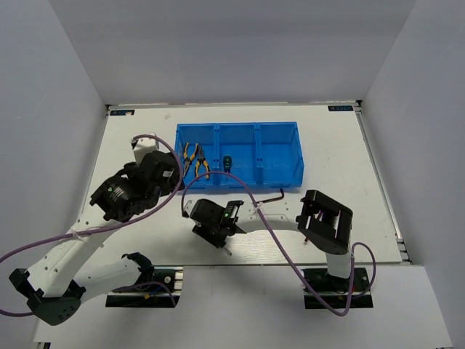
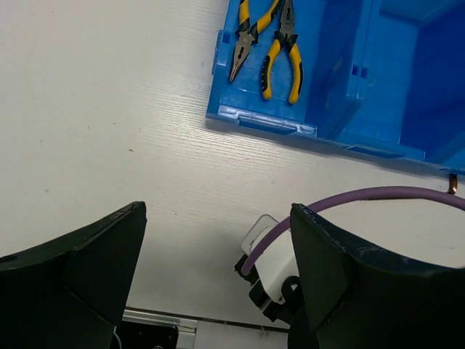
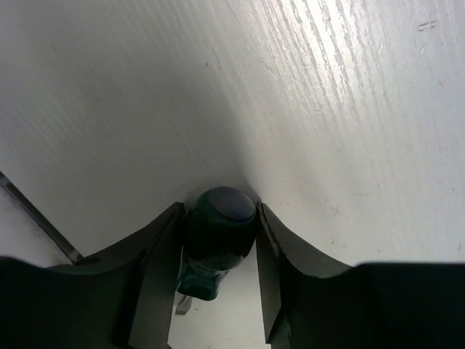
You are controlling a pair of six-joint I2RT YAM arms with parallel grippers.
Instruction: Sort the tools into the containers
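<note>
The blue bin (image 1: 240,127) has three compartments side by side. Two yellow-handled pliers (image 1: 195,158) lie in its left compartment and also show in the left wrist view (image 2: 265,40). A green-and-black screwdriver (image 1: 227,161) lies in the middle compartment. My right gripper (image 1: 216,234) is shut on a second green-and-black screwdriver (image 3: 218,233) low over the table, in front of the bin. My left gripper (image 2: 218,269) is open and empty, left of the bin's front left corner (image 1: 168,173). A dark hex key (image 1: 276,193) lies on the table by the bin's front wall.
Purple cables (image 1: 269,233) loop from both arms across the near part of the table. The right arm's elbow (image 1: 327,218) stands at the front right. The table's near edge (image 1: 240,263) runs just in front of my right gripper. Grey walls enclose the table.
</note>
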